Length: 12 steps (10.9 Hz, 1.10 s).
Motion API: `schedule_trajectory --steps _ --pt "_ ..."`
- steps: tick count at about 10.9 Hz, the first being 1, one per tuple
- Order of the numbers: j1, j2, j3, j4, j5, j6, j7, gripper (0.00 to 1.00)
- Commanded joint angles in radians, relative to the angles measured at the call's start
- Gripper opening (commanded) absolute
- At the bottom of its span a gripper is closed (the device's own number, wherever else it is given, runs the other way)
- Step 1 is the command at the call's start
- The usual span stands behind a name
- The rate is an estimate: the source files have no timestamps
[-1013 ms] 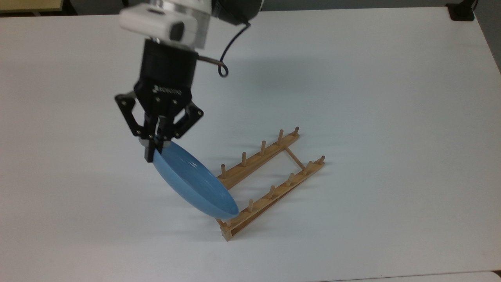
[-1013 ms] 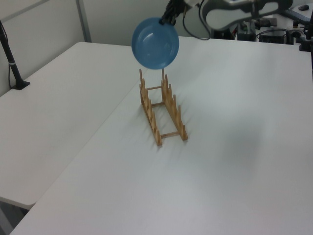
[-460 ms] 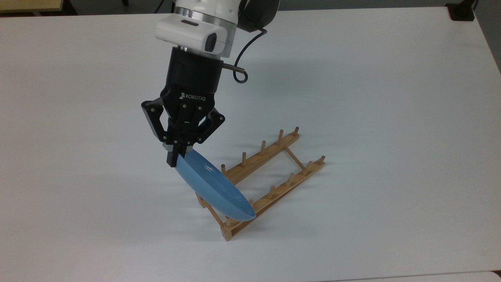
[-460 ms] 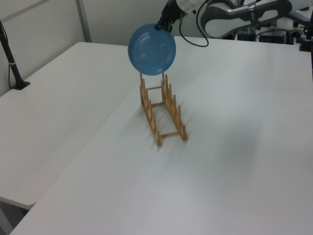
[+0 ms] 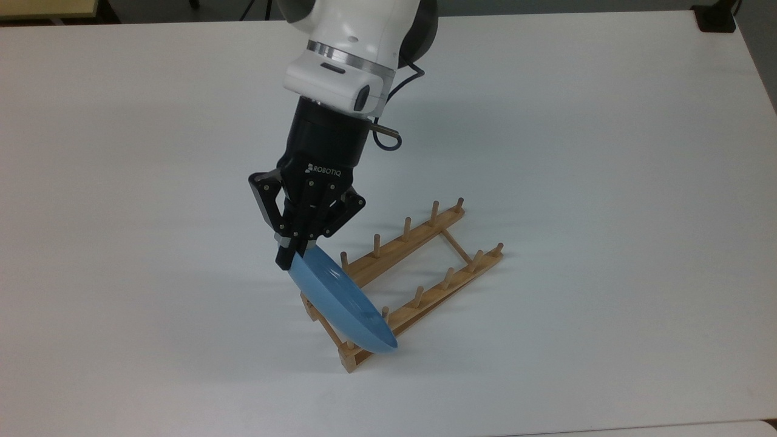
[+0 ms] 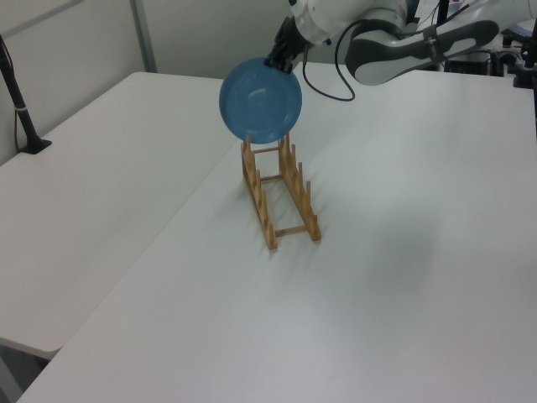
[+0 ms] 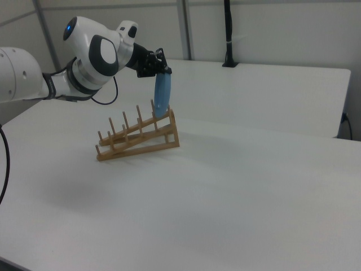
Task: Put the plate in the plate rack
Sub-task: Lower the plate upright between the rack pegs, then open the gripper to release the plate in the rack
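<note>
Plate (image 5: pixel 343 306) hangs edge-on below pincer (image 5: pixel 296 252), which is clamped on its upper rim | lower edge over plate rack (image 5: pixel 419 282) end slot, nearest tabletop (image 5: pixel 607 152) front edge | face crosswise to rails

White table (image 5: pixel 607 152) is bare matte laminate; left view shows a seam where two tabletops (image 6: pixel 172 222) butt together. Black clamp-mounted pole (image 6: pixel 17 96) stands at the left view's left table edge; a similar black post (image 7: pixel 228 34) stands at the far edge in the right view. Grey partition panels (image 7: pixel 271 31) sit behind.
</note>
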Motion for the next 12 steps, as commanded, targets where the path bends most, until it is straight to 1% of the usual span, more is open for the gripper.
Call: schedule_trajectory --steps 1,2,3,4,5,6,7,8,9,10,12 --pt "0.013 -0.002 0.004 -0.030 -0.026 0.006 0.034 0.33" --pt "0.013 0.000 0.009 -0.032 -0.026 0.006 0.056 0.64" --pt "0.013 0.000 0.009 -0.030 -0.027 0.006 0.095 0.91" --pt "0.014 -0.001 0.009 -0.030 -0.029 0.006 0.111 1.00" --pt "0.014 -0.005 0.010 -0.027 -0.017 0.006 0.134 1.00" --pt "0.013 -0.008 0.016 -0.024 -0.010 0.008 0.222 1.00" --pt "0.005 -0.015 0.039 -0.023 -0.001 0.006 0.355 1.00" --pt "-0.004 -0.030 0.084 -0.032 0.000 0.000 0.486 1.00" --pt "-0.024 -0.040 0.133 -0.040 0.011 -0.065 0.610 1.00" --pt "-0.036 -0.049 0.191 -0.046 0.049 -0.152 0.683 1.00" --pt "-0.113 -0.109 0.295 -0.047 0.210 -0.381 0.674 1.00"
